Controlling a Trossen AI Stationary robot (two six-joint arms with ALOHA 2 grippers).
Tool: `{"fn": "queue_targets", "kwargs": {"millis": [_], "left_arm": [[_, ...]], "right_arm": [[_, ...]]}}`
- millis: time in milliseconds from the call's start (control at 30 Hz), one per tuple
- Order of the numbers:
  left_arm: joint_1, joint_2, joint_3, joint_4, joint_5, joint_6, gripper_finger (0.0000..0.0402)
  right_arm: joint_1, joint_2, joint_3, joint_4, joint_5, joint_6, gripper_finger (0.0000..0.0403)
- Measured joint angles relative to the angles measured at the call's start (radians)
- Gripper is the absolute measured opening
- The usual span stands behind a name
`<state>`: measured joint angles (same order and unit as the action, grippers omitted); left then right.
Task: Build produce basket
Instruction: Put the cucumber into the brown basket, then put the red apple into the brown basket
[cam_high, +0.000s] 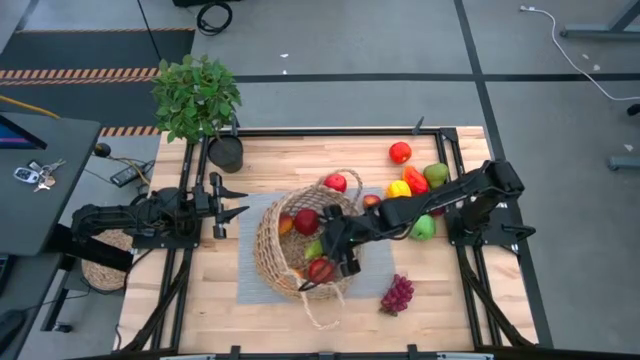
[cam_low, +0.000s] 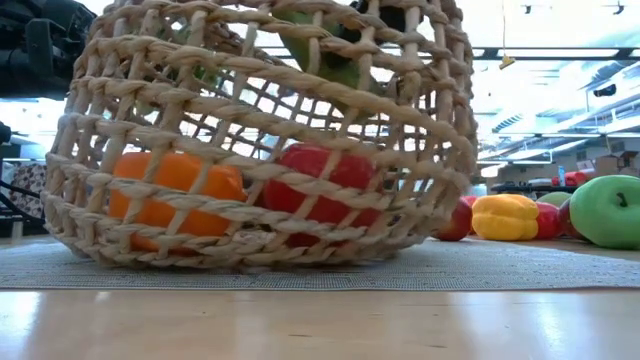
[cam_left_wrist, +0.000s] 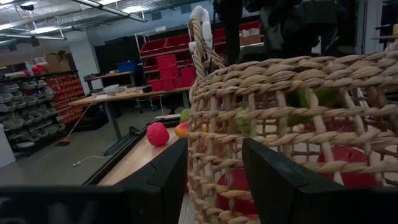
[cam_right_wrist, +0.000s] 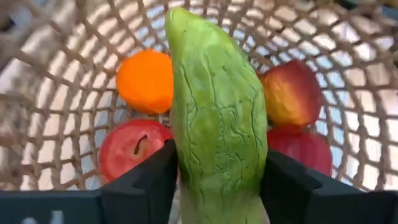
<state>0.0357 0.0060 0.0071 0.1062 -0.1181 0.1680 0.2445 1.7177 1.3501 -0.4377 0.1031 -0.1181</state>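
Where visible, four fruits (cam_right_wrist: 145, 81) in basket (cam_high: 268, 252).

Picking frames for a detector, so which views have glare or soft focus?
Low view: bright backlight behind the basket washes out the ceiling. Right wrist view: the green vegetable between the right end effector fingers looks soft. Left wrist view: near fingers blurred. High view: even light.

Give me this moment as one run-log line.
right gripper: over basket, fingers around green cucumber | left gripper: open, waiting beside basket | in basket: orange, red apples | grapes on table
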Motion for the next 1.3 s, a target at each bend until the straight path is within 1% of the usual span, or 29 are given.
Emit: {"fn": "queue_targets", "kwargs": {"millis": [200, 300, 400, 500, 633, 767, 900, 1067, 1167, 1300], "left_arm": [[0.000, 0.000, 0.000, -0.001, 0.000, 0.000, 0.0160], [0.000, 0.000, 0.000, -0.001, 0.000, 0.000, 0.0160], [0.000, 0.000, 0.000, 0.000, -0.001, 0.000, 0.0160], [0.000, 0.000, 0.000, -0.001, 0.000, 0.000, 0.0160], [0.000, 0.000, 0.000, 0.000, 0.000, 0.000, 0.0160], [0.000, 0.000, 0.000, -0.001, 0.000, 0.000, 0.0160], [0.000, 0.000, 0.000, -0.001, 0.000, 0.000, 0.0160], [0.000, 0.000, 0.000, -0.001, 0.000, 0.000, 0.0160], [0.000, 0.000, 0.000, -0.001, 0.000, 0.000, 0.0160], [0.000, 0.000, 0.000, -0.001, 0.000, 0.000, 0.0160]], "right_arm": [[-0.006, -0.009, 0.010, -0.026, -0.022, 0.013, 0.0270], [-0.002, -0.050, 0.010, -0.044, -0.018, -0.009, 0.0291], [0.003, -0.132, 0.010, -0.042, 0.008, -0.012, 0.0305], [0.012, -0.239, 0.011, -0.063, 0.014, -0.006, 0.0309], [0.015, -0.376, 0.009, -0.194, 0.007, 0.036, 0.0309], [0.008, -0.491, -0.030, -0.345, 0.007, 0.095, 0.0308], [0.009, -0.589, -0.140, -0.421, 0.014, 0.167, 0.0308], [-0.014, -0.683, -0.359, -0.425, 0.030, 0.209, 0.0308], [-0.045, -0.699, -0.480, -0.385, 0.045, 0.203, 0.0308], [-0.120, -0.673, -0.603, -0.284, 0.066, 0.110, 0.0315]]}}
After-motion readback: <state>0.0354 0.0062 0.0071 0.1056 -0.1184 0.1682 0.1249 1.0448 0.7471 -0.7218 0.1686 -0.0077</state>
